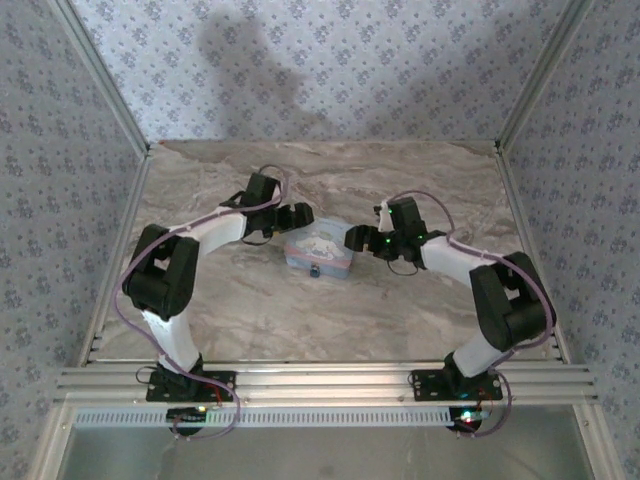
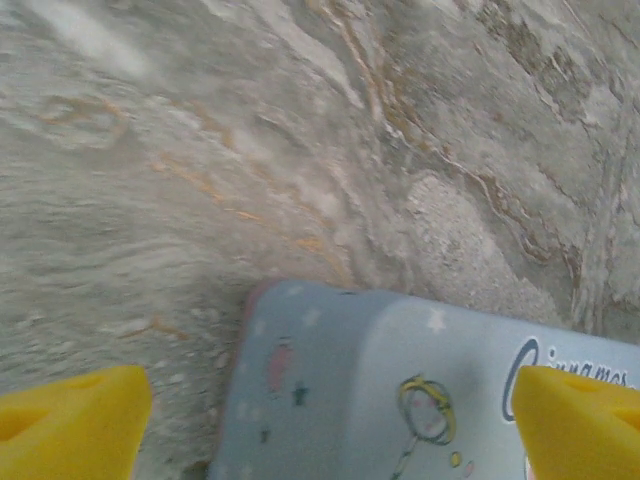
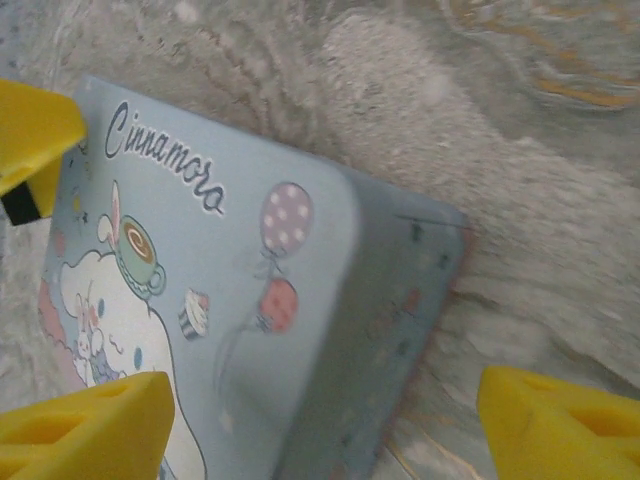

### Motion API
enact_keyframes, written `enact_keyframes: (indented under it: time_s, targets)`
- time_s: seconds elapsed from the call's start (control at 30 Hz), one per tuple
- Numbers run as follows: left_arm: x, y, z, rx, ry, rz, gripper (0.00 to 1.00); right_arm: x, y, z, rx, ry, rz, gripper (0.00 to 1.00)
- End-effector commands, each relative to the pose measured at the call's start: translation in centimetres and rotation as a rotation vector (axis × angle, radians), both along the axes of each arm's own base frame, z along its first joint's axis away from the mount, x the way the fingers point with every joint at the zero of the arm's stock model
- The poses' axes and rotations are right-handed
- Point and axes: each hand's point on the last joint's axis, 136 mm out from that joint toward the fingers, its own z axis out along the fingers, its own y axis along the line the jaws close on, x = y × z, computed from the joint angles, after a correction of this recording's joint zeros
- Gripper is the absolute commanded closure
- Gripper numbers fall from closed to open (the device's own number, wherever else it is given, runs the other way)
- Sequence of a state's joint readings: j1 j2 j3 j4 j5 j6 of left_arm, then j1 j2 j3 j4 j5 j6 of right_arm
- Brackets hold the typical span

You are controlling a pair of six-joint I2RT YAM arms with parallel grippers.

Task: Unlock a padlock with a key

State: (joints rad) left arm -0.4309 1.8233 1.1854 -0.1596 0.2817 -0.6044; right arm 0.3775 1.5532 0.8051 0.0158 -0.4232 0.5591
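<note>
Left gripper point(image 1: 297, 218): stood spread, left of Cinnamoroll tin point(image 1: 322, 248).
Right gripper point(image 1: 357, 238): stood spread, right of it.
Padlock point(image 1: 315, 271): sat untouched at near face; I judged unlocking not yet begun.

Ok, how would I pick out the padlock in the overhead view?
Start at the marble table and find the pale blue cartoon tin lying between the left gripper and the right gripper. At the middle of the tin's near edge sits a tiny dark speck, the padlock. It is dark and far smaller than the pale tin.
</note>
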Motion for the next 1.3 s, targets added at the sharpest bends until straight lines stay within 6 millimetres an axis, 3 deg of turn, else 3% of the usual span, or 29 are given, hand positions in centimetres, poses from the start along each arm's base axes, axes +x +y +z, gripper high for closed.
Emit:
enact_keyframes:
  time_s: [0.0, 0.17, 0.3, 0.47, 0.57, 0.83, 1.27]
  targets:
    - [0.3, 1.9, 4.6, 0.033, -0.11, 0.017, 0.04, -1.6, -2.9, 0.2, -0.105, -0.008, -0.058, 0.18]
    - [-2.2, 3.6, 7.6, 0.046, -0.183, 0.032, 0.04, -5.3, -5.9, -0.1, -0.197, 0.02, -0.101, 0.2]
    - [-5.8, 2.9, 9.2, 0.049, -0.223, -0.003, 0.04, -8.1, -7.6, -1.4, -0.259, 0.072, -0.134, 0.28]
    - [-10.3, 0.6, 8.5, 0.044, -0.214, -0.049, 0.05, -10.6, -7.9, -3.5, -0.331, 0.148, -0.099, 0.36]
    - [-11.6, -0.1, 7.9, 0.032, -0.206, -0.049, 0.04, -11.3, -7.5, -4.5, -0.35, 0.179, -0.071, 0.42]
    - [-11.9, -0.4, 8.1, 0.041, -0.213, -0.052, 0.04, -11.8, -6.2, -6.0, -0.373, 0.229, -0.032, 0.53]
    - [-12.1, 0.3, 8.1, 0.069, -0.217, -0.042, 0.04, -11.5, -6.4, -6.9, -0.421, 0.239, -0.038, 0.69]
